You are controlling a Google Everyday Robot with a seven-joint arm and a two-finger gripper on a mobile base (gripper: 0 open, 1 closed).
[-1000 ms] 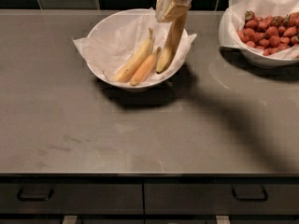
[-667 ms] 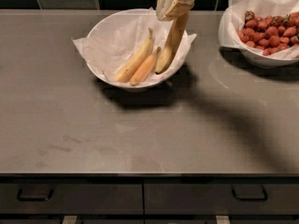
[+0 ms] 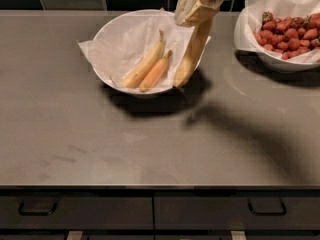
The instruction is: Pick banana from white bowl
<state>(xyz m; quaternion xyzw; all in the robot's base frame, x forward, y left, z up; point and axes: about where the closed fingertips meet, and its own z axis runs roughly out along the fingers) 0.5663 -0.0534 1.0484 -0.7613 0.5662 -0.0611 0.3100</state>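
Note:
My gripper (image 3: 194, 10) hangs over the right side of the white bowl (image 3: 102, 34) and is shut on the upper end of the banana (image 3: 191, 51). The banana is long, thick and yellow. It hangs steeply from the gripper, with its lower tip just above the bowl's right rim. The bowl is wide and round, lined with crinkled white paper that sticks past its rim. A paler, slimmer banana (image 3: 145, 63) and a shorter orange-tinted banana (image 3: 156, 72) lie side by side inside it.
A second white bowl (image 3: 260, 54) holding red strawberries stands at the back right of the grey counter (image 3: 150, 144). Dark tiles run along the back. Drawers with handles (image 3: 35, 209) sit below the counter's front edge.
The gripper has risen and shifted a little right with the banana. The banana has come up off the paper lining and now hangs away from the other two.

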